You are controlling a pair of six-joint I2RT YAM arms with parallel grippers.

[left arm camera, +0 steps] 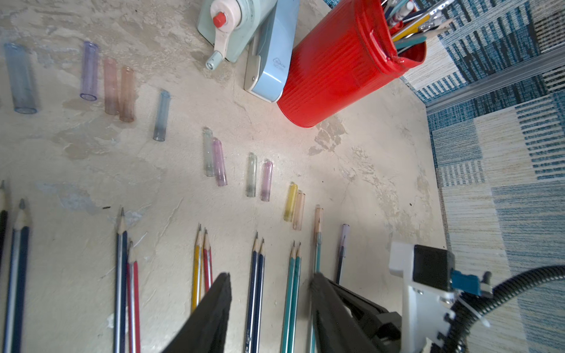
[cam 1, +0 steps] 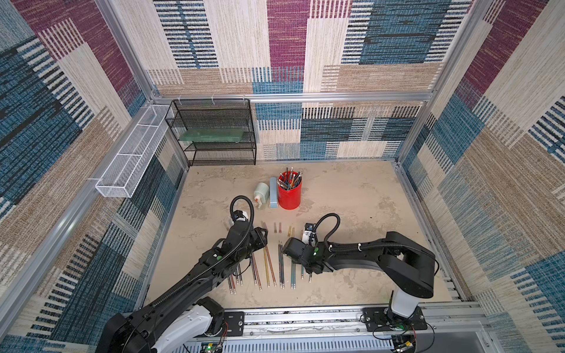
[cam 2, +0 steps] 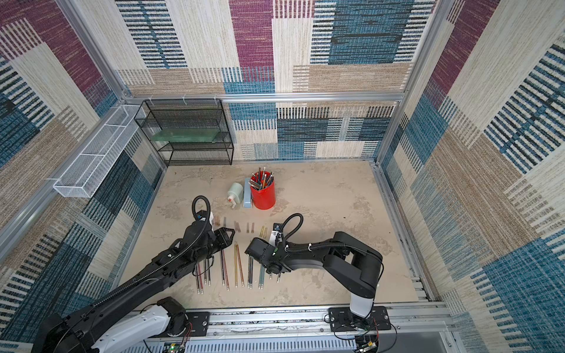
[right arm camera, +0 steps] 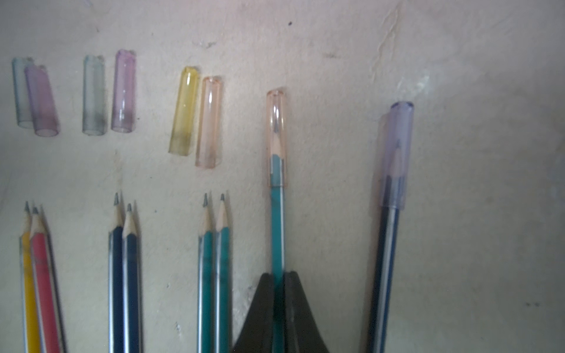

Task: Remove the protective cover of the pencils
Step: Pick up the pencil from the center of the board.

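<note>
Both top views are bright and evenly lit from above, and the arms throw only faint, soft shadows on the tabletop (cam 1: 351, 189). Wide-angle distortion bends the frame rails (cam 1: 126, 52) near the edges. The left wrist view is bright: glare streaks the red pencil holder (left arm camera: 342, 70), a reddish glow spills beside it, and the left gripper (left arm camera: 271, 275) has blurred fingers (left arm camera: 214, 311). The right wrist view is dimmer and hazy, darkening at the corners. The teal pencil (right arm camera: 277, 232) between the fingers (right arm camera: 260, 308) of the right gripper (right arm camera: 278, 275) looks soft, and the pencils farthest from them are smeared.

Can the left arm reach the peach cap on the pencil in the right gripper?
Probably yes: the left gripper, jaws open, hangs close by; the peach cap juts clear beyond the right gripper clamping its teal pencil.
</note>
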